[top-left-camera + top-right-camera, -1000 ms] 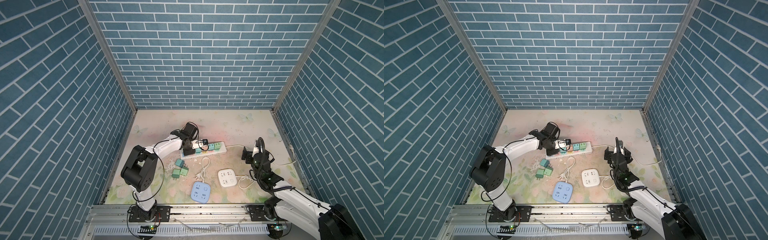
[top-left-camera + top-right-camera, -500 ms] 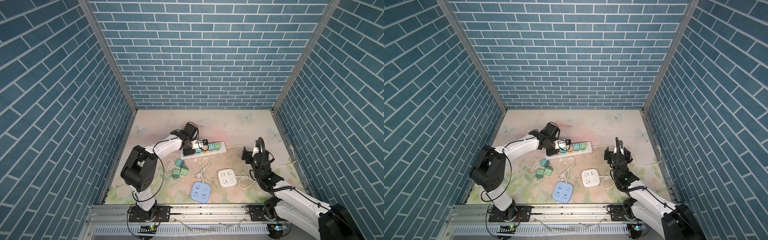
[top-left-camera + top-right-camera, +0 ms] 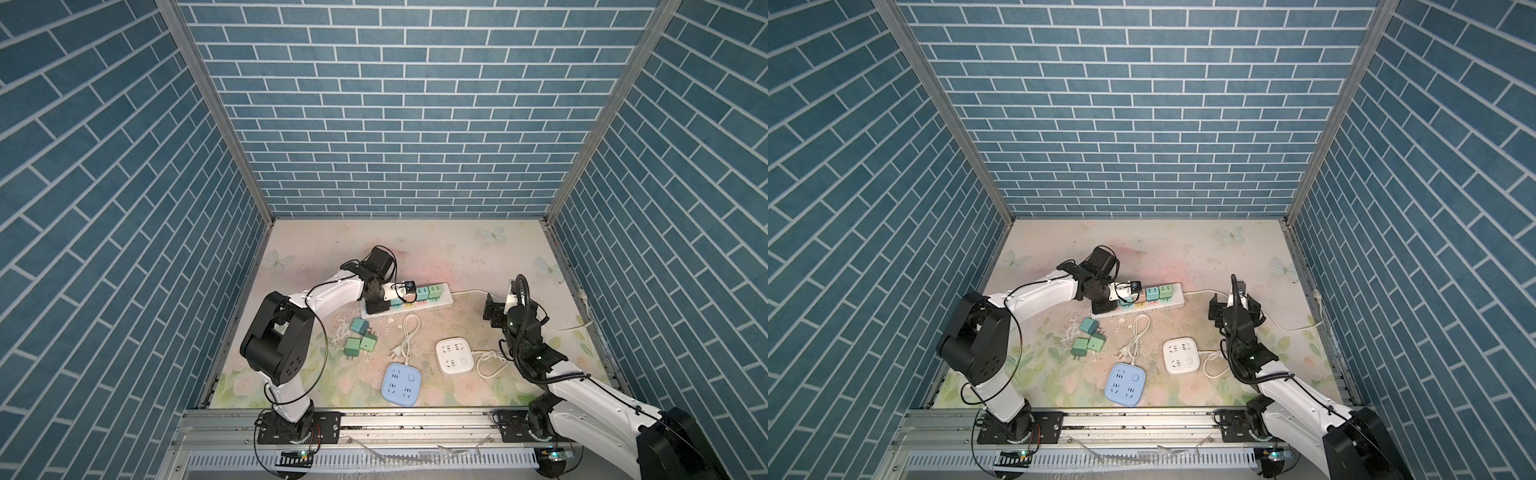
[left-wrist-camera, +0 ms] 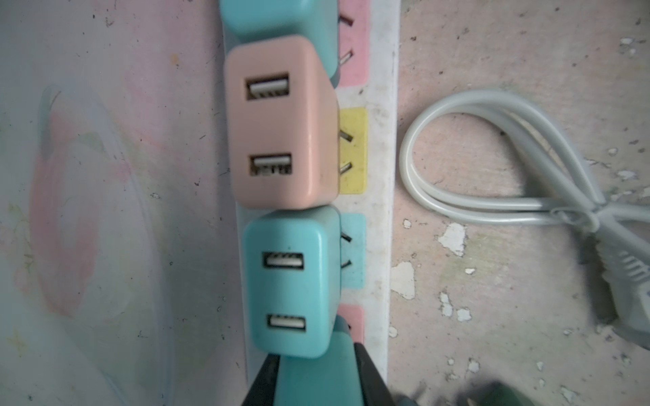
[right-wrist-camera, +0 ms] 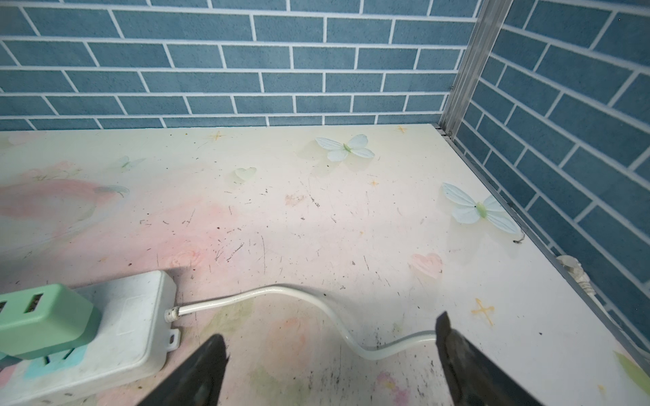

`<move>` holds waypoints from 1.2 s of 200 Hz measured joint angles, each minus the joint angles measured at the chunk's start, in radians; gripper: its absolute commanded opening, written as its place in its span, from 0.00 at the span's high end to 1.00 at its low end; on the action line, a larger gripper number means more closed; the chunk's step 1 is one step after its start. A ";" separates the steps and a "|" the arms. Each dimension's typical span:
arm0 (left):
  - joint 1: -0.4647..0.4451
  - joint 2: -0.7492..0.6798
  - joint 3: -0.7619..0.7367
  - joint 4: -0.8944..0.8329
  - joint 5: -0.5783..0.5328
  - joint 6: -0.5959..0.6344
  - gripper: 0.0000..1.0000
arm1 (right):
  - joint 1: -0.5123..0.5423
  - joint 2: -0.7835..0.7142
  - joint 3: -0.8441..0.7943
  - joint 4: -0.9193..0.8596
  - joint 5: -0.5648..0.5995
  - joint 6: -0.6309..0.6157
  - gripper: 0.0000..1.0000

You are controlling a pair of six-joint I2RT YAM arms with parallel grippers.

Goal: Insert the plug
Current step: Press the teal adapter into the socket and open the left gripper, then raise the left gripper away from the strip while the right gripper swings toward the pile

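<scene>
Over the left end of the long white power strip (image 3: pixel 444 298), which lies across the middle of the bench (image 3: pixel 436 249), your left jaws are clamped together on the flat sides of a teal plastic plug block (image 4: pixel 313 376). The block sits hard against the teal two-port adapter (image 4: pixel 290 281) that is already seated, level with the strip's pink socket panel (image 4: pixel 353 321). The wrist view does not show the prongs, so you cannot tell whether they have entered the slots. Treat this as the seating push. Keep the block square to the strip and press straight down into the pink panel. Do not lean on the teal neighbour or on the peach two-port adapter (image 4: pixel 278 123) beyond it, because a sideways shove would likely tilt the prongs or skate the light strip across the bench. Hold the grip until the block's base sits flush like the others, then let go. Further right, past a mint-green adapter (image 5: pixel 42 320) at the strip's other end, the thin white power cord (image 5: pixel 278 287) curves toward the right edge of the bench. Your right jaws hover well above it, spread wide apart, holding nothing and touching nothing. If the strip starts to creep, that free arm is well placed to steady the right end.
</scene>
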 measured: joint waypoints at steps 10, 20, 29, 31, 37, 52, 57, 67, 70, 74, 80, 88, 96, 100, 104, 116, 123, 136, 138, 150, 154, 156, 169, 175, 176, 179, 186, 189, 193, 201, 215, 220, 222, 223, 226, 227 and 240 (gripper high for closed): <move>0.000 0.000 0.000 0.000 0.000 0.000 1.00 | 0.000 0.000 0.000 0.000 0.000 0.000 0.06; 0.000 0.000 0.000 0.001 0.000 0.000 1.00 | 0.000 0.000 0.000 0.000 -0.001 0.000 0.06; 0.000 0.000 0.000 0.001 0.000 -0.001 1.00 | 0.000 0.000 0.000 0.000 -0.002 0.000 0.06; 0.000 0.000 0.000 0.001 0.000 -0.001 1.00 | 0.000 0.000 0.000 0.000 -0.002 0.000 0.06; 0.001 0.001 0.000 0.001 0.000 -0.002 1.00 | 0.000 0.000 0.000 0.000 -0.002 0.000 0.06; 0.004 0.002 0.000 0.002 0.004 -0.005 1.00 | 0.000 0.000 0.000 0.000 -0.004 0.000 0.06; 0.007 0.005 0.000 0.002 0.007 -0.006 1.00 | 0.000 0.000 0.000 0.000 -0.004 0.000 0.06; 0.014 0.007 0.000 0.005 0.017 -0.007 1.00 | -0.001 0.000 0.000 -0.001 -0.004 0.000 0.06; 0.018 0.009 0.000 0.006 0.021 -0.007 1.00 | -0.001 0.000 0.000 0.000 -0.003 0.000 0.06; 0.021 0.010 0.000 0.007 0.027 -0.008 1.00 | -0.001 0.001 0.000 -0.001 -0.003 0.000 0.06; 0.028 0.012 0.000 0.008 0.038 -0.010 1.00 | -0.002 0.002 0.000 -0.001 -0.003 0.000 0.06; 0.034 0.014 0.001 0.008 0.048 -0.011 1.00 | -0.002 0.006 0.000 -0.001 -0.003 0.000 0.07; 0.038 0.020 0.005 0.005 0.056 -0.011 1.00 | -0.002 0.011 0.001 -0.002 -0.003 0.001 0.07; 0.039 0.024 0.008 0.003 0.059 -0.011 1.00 | -0.002 0.013 0.001 -0.003 -0.003 0.002 0.07; 0.040 0.030 0.011 0.001 0.061 -0.011 1.00 | -0.002 0.015 0.001 -0.004 -0.002 0.002 0.07; 0.042 0.050 0.019 -0.001 0.064 -0.010 1.00 | -0.002 0.022 0.001 -0.008 -0.001 0.002 0.07; 0.044 0.056 0.027 -0.005 0.067 -0.010 1.00 | -0.002 0.024 0.001 -0.012 0.000 0.002 0.07; 0.045 0.058 0.031 -0.012 0.069 -0.009 1.00 | -0.003 0.026 0.001 -0.016 0.002 0.003 0.07; 0.045 0.058 0.031 -0.012 0.069 -0.008 1.00 | -0.003 0.026 0.001 -0.016 0.002 0.003 0.07; 0.045 0.060 0.032 -0.015 0.069 -0.007 1.00 | -0.004 0.026 0.001 -0.020 0.005 0.003 0.07; 0.045 0.061 0.033 -0.016 0.069 -0.007 1.00 | -0.004 0.026 0.001 -0.021 0.006 0.003 0.07; 0.045 0.061 0.034 -0.017 0.069 -0.007 1.00 | -0.005 0.026 0.001 -0.021 0.007 0.003 0.07; 0.045 0.064 0.038 -0.022 0.069 -0.007 1.00 | -0.006 0.026 0.001 -0.022 0.009 0.003 0.07; 0.045 0.065 0.040 -0.024 0.069 -0.007 0.93 | -0.006 0.026 0.001 -0.022 0.010 0.003 0.07; 0.045 0.066 0.040 -0.024 0.069 -0.007 0.91 | -0.006 0.026 0.001 -0.022 0.010 0.003 0.07; 0.045 0.066 0.041 -0.025 0.069 -0.007 0.85 | -0.006 0.026 0.001 -0.023 0.010 0.003 0.07; 0.045 0.068 0.043 -0.026 0.069 -0.007 0.63 | -0.007 0.026 0.001 -0.023 0.011 0.003 0.07; 0.045 0.068 0.043 -0.026 0.068 -0.008 0.16 | -0.007 0.027 0.002 -0.024 0.011 0.003 0.07; 0.045 0.068 0.043 -0.026 0.068 -0.007 0.02 | -0.007 0.027 0.003 -0.027 0.012 0.003 0.07; 0.044 0.068 0.043 -0.026 0.057 -0.007 0.00 | -0.008 0.029 0.006 -0.029 0.011 0.004 0.07; 0.048 0.070 0.040 -0.019 0.039 -0.014 0.00 | -0.009 0.036 0.019 -0.033 0.011 0.006 0.07; 0.049 0.066 0.039 -0.016 0.027 -0.015 0.00 | -0.009 0.039 0.024 -0.033 0.012 0.008 0.08; 0.050 0.064 0.039 -0.016 0.025 -0.015 0.00 | -0.009 0.041 0.027 -0.033 0.011 0.008 0.08; 0.050 0.064 0.039 -0.016 0.024 -0.015 0.00 | -0.009 0.042 0.029 -0.033 0.011 0.008 0.08; 0.051 0.062 0.036 -0.013 0.020 -0.021 0.00 | -0.009 0.044 0.032 -0.033 0.011 0.009 0.08; 0.051 0.062 0.035 -0.013 0.019 -0.021 0.00 | -0.009 0.045 0.034 -0.034 0.011 0.009 0.08; 0.052 0.047 0.013 -0.001 0.009 -0.025 0.00 | -0.009 0.052 0.043 -0.034 0.011 0.011 0.08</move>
